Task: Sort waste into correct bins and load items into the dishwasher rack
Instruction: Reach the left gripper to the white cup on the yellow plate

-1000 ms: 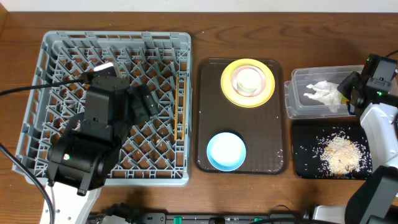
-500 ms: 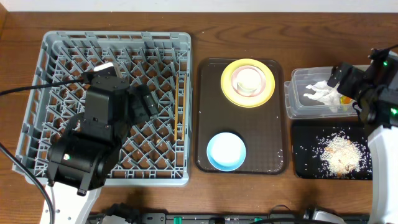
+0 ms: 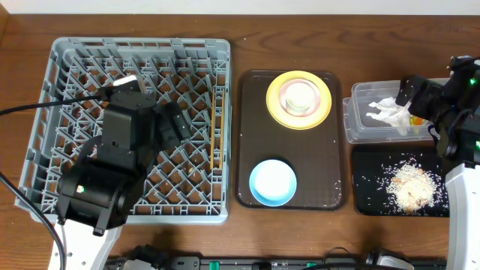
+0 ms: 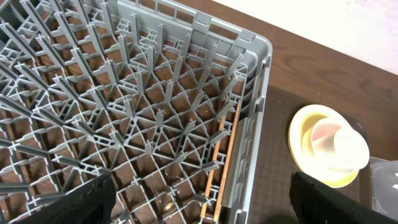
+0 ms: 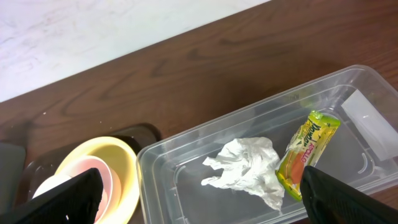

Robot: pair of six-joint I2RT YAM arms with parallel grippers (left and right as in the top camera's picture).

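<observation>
waste looks sorted: right gripper (image 5: 199,208) gapes empty over the bin (image 5: 336,102), wrapper (image 5: 308,152) at napkin's (image 5: 245,168) 3 o'clock; next, open left gripper (image 4: 202,205) likely loads plate (image 3: 298,100) into rack (image 3: 67,56).

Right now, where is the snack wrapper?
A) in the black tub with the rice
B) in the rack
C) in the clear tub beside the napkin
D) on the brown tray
C: the right wrist view shows the snack wrapper in the clear tub beside the napkin.
</observation>
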